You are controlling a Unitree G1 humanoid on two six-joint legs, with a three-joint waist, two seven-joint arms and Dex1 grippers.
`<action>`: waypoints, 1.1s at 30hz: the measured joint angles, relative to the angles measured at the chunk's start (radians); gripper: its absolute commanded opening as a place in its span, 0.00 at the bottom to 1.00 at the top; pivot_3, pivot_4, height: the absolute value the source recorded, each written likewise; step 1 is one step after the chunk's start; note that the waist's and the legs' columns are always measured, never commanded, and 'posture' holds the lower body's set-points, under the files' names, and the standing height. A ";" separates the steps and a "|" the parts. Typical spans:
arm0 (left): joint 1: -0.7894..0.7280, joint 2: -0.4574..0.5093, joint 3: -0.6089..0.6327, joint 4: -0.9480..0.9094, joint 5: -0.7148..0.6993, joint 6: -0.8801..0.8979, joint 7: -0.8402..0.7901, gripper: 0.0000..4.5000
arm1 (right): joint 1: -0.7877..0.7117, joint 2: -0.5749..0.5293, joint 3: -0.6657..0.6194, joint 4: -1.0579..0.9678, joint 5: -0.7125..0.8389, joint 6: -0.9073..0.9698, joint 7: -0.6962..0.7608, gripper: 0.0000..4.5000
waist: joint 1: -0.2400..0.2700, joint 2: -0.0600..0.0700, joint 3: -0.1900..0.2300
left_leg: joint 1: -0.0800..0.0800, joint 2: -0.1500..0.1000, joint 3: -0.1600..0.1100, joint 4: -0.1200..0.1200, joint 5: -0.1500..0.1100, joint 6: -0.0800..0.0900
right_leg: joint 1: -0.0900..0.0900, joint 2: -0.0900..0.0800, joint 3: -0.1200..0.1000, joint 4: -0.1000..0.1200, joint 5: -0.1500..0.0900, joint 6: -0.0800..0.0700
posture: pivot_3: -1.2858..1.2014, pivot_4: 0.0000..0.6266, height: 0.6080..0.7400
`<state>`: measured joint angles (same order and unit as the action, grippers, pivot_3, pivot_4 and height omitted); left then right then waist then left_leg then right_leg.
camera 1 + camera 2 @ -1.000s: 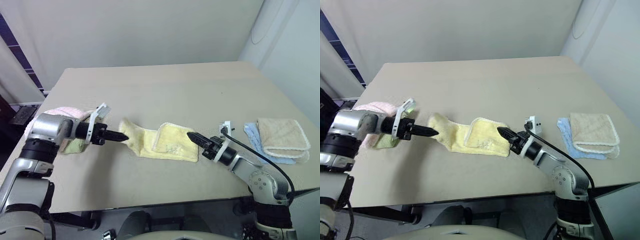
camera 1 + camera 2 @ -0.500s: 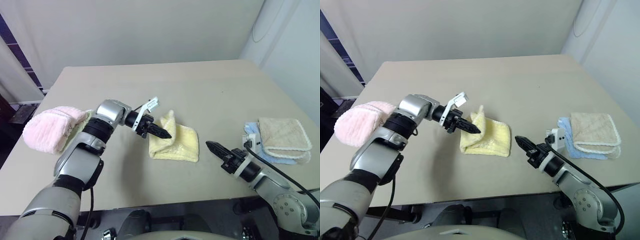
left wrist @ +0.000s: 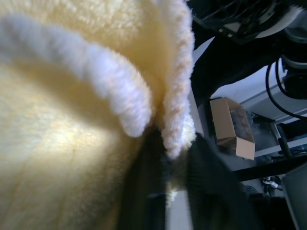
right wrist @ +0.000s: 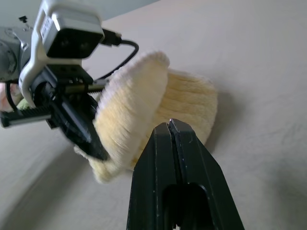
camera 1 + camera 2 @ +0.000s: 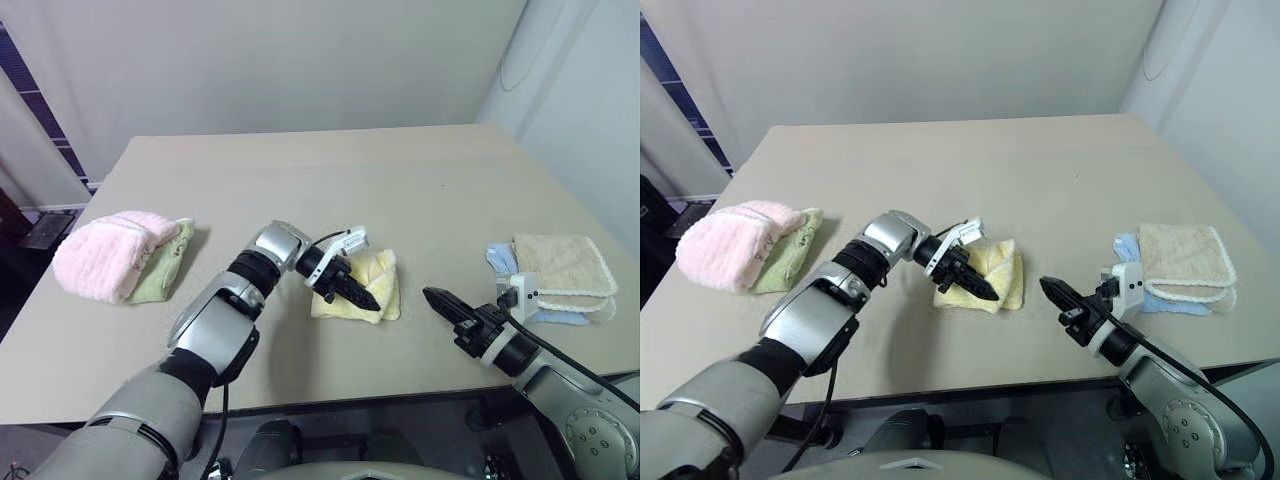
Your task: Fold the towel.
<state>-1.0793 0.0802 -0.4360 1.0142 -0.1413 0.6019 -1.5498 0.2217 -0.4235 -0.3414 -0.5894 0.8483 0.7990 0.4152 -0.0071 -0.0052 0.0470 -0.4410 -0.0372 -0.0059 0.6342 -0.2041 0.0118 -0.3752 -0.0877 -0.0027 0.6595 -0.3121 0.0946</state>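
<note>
Now the left end effector point(image 5: 362, 293), fingers slightly parted around the towel point(image 5: 375, 283), has doubled it over; right end effector point(image 5: 442, 302) stays closed, empty.

surface: beige table point(image 5: 300, 180) | on it: yellow towel point(image 5: 378, 283); pink towel point(image 5: 100, 252); beige towel point(image 5: 562, 265)

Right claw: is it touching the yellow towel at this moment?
No: the right claw hangs shut over bare table, with a clear gap between its tip and the folded yellow towel.
</note>
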 measured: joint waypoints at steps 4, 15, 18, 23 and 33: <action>-0.029 -0.007 0.044 0.041 0.004 -0.011 0.020 0.72 | -0.004 0.000 0.000 0.004 0.000 -0.001 -0.010 0.00 | 0.003 0.000 0.000 | 0.000 0.000 0.000 0.000 0.000 0.000 | 0.000 0.000 0.000 0.000 0.001 0.003 | 0.52 0.00 0.93; -0.033 0.025 0.197 -0.016 -0.031 -0.072 0.023 0.99 | -0.081 -0.003 0.005 0.018 0.000 -0.013 -0.003 0.00 | 0.019 0.000 0.000 | 0.000 0.000 0.000 0.001 0.000 0.000 | 0.000 0.001 0.000 0.000 0.001 0.003 | 0.52 0.00 0.93; -0.025 0.049 0.253 -0.080 -0.060 -0.122 0.027 0.99 | -0.148 -0.017 0.025 0.023 -0.003 -0.024 0.002 0.00 | 0.019 0.000 0.000 | 0.000 0.000 0.000 0.001 0.000 0.000 | 0.000 0.001 0.000 0.000 0.001 0.003 | 0.52 0.00 0.93; 0.031 0.088 0.327 -0.139 -0.088 -0.191 0.112 0.99 | -0.253 -0.048 0.075 0.040 -0.036 -0.048 0.025 0.00 | 0.019 0.000 0.000 | 0.000 0.000 0.000 0.001 0.000 0.000 | 0.001 0.001 0.000 0.001 0.002 0.003 | 0.52 0.00 0.93; 0.182 0.151 0.353 -0.249 -0.087 -0.319 0.201 0.99 | -0.357 -0.111 0.194 0.154 -0.083 -0.048 0.149 0.00 | 0.021 0.000 0.000 | 0.000 0.000 0.000 0.005 0.000 0.001 | 0.001 0.000 0.000 0.003 0.002 0.003 | 0.52 0.00 0.93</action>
<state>-0.8977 0.2316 -0.0834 0.7653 -0.2286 0.2833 -1.3489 -0.1352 -0.5349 -0.1471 -0.4357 0.7654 0.7512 0.5640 0.0138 -0.0055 0.0467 -0.4410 -0.0373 -0.0063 0.6396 -0.2040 0.0123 -0.3737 -0.0873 -0.0030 0.6627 -0.3100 0.0978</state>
